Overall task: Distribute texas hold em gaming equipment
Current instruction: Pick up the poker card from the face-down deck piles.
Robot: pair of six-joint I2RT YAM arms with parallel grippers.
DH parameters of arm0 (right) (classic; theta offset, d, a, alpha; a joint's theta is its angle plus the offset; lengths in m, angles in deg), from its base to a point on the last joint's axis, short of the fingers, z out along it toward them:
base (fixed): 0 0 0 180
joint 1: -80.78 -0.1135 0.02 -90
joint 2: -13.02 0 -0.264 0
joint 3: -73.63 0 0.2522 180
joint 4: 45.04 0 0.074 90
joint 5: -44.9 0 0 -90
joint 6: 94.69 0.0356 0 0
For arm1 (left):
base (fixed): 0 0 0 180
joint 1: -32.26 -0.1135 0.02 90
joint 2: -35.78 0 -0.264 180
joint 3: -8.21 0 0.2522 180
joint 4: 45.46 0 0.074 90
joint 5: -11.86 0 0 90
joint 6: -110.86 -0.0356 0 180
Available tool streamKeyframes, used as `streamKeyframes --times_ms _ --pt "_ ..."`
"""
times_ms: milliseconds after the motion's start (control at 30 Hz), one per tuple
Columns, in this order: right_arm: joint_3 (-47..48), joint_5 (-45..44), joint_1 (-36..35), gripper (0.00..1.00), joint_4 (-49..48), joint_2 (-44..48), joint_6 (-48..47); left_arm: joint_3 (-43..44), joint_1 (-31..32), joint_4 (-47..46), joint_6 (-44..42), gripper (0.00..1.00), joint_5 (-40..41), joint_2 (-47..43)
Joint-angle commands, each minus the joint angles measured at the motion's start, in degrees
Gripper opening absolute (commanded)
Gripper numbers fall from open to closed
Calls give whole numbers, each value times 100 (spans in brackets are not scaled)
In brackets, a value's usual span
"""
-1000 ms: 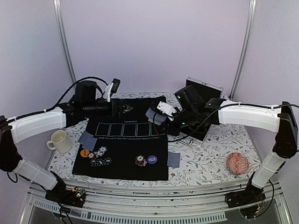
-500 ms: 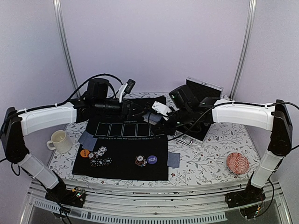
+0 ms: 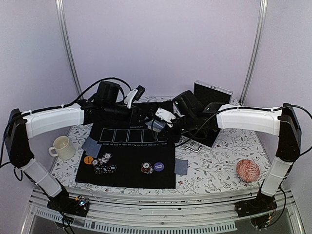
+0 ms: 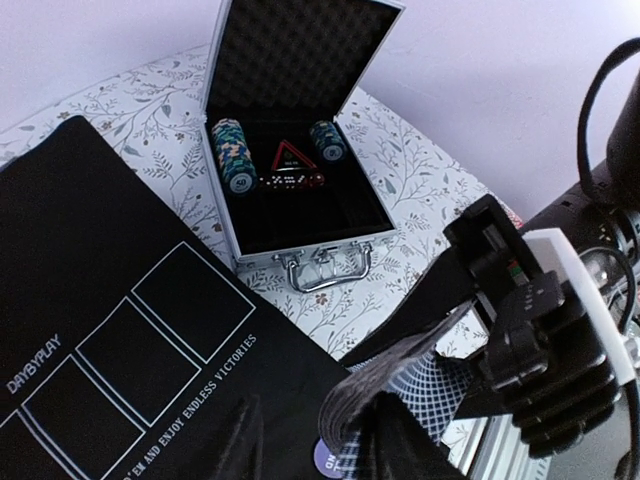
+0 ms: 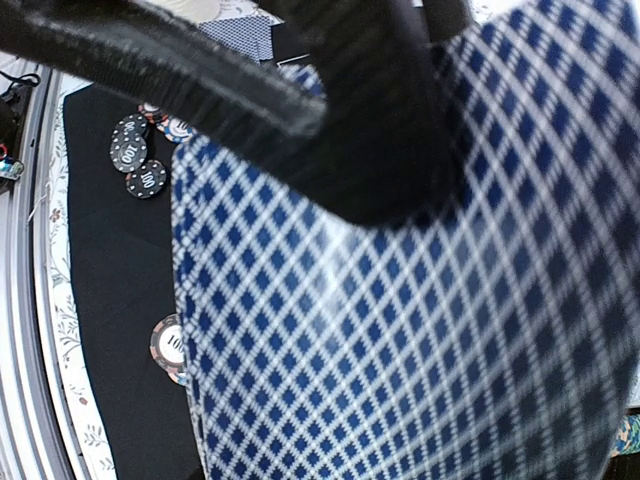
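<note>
My right gripper (image 3: pixel 164 120) is shut on a deck of blue-diamond-backed playing cards (image 3: pixel 157 125), held above the right part of the black mat (image 3: pixel 126 180). The card back (image 5: pixel 400 300) fills the right wrist view under a dark finger (image 5: pixel 250 90). My left gripper (image 3: pixel 147 122) meets the deck from the left. Its fingers straddle the bent deck end (image 4: pixel 420 350), and whether they pinch it is unclear. On the mat lie chip stacks (image 3: pixel 104 158) (image 3: pixel 146 167), an orange button (image 3: pixel 88 160), a purple button (image 3: pixel 158 166) and dealt cards (image 3: pixel 91 145).
An open metal case (image 4: pixel 290 240) with chip rolls (image 4: pixel 232 155) stands behind the mat at the right. A cream mug (image 3: pixel 62 147) sits left of the mat. A red patterned disc (image 3: pixel 247 170) lies at the right. One card (image 3: pixel 181 166) rests beside the mat's right edge.
My left arm has swung right and reached the deck, and its jaws have narrowed around the deck's end. My right gripper has shifted slightly left, still holding the cards.
</note>
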Motion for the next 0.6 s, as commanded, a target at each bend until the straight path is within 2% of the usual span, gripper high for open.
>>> streamKeyframes --times_ms 0,133,400,567 --pt "61 -5 -43 37 -73 37 -37 166 38 440 -258 36 646 -80" --pt "40 -12 -43 37 -89 24 -37 95 34 487 -304 34 751 -197" --pt "22 -46 -48 37 -65 37 -37 40 21 464 -372 39 840 -348" --pt "13 -55 -48 37 -56 61 -37 1 30 318 -362 34 465 -389"
